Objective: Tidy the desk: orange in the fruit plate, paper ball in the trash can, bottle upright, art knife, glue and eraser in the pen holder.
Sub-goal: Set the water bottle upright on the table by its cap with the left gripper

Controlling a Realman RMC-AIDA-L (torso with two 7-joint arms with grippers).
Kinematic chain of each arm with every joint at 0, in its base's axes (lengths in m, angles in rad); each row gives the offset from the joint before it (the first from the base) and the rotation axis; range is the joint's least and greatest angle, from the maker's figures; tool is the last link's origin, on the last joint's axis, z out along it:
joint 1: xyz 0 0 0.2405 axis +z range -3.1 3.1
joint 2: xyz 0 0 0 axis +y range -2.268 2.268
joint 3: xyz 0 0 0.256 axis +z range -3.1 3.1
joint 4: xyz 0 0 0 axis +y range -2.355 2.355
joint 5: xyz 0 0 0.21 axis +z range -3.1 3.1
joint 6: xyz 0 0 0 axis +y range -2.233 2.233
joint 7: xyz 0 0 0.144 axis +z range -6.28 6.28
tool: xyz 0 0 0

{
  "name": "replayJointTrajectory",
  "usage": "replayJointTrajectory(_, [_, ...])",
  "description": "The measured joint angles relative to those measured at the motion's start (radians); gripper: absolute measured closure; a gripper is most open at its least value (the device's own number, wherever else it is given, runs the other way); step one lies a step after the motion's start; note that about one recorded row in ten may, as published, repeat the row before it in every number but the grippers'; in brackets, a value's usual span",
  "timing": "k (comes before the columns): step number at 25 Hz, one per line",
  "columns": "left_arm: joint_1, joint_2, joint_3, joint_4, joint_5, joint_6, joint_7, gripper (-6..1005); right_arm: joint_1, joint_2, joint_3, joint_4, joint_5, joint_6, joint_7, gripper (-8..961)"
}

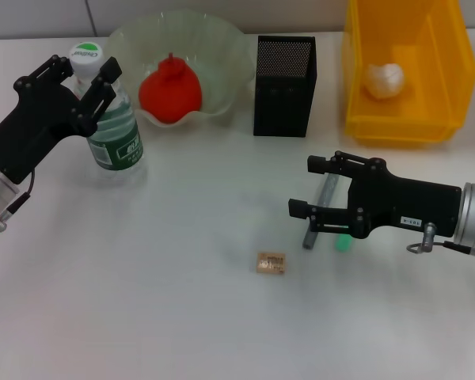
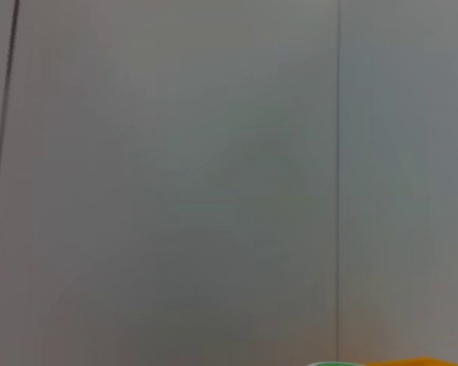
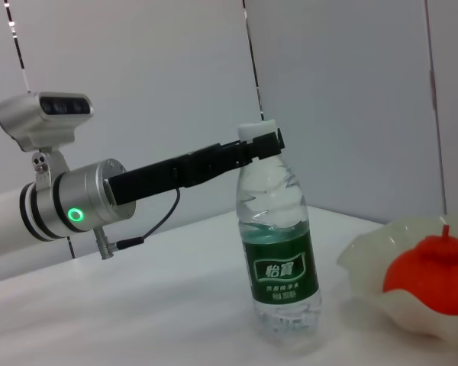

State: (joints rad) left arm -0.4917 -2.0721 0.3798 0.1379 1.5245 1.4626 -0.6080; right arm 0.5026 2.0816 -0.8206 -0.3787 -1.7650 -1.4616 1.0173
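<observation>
The bottle [image 1: 115,127] stands upright at the left, and my left gripper [image 1: 87,73] is closed on its neck. The right wrist view shows the same bottle [image 3: 278,259] with the left gripper [image 3: 259,145] level with its cap. The orange [image 1: 170,91] lies in the fruit plate [image 1: 222,47]. A paper ball [image 1: 384,79] rests in the trash can [image 1: 356,95]. My right gripper [image 1: 305,186] is open above the grey art knife [image 1: 323,204]. A green glue piece [image 1: 344,242] peeks out beneath it. The eraser [image 1: 271,263] lies on the table.
The black pen holder [image 1: 285,87] stands between the fruit plate and the trash can. The white table [image 1: 166,301] stretches toward the front. The left wrist view shows mostly a pale wall.
</observation>
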Motion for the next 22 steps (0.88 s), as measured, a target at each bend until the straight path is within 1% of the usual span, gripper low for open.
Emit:
replayJointTrajectory(12, [-0.022,-0.002,-0.004,-0.011,-0.015,-0.076,0.002,557,-0.001,0.000,0.000,0.003,-0.008,0.038,0.003,133])
replayJointTrajectory(22, [-0.023,-0.002,-0.005,-0.011,-0.016,-0.086,0.002,551,0.003,0.000,0.000,0.003,-0.008,0.046,0.003,134])
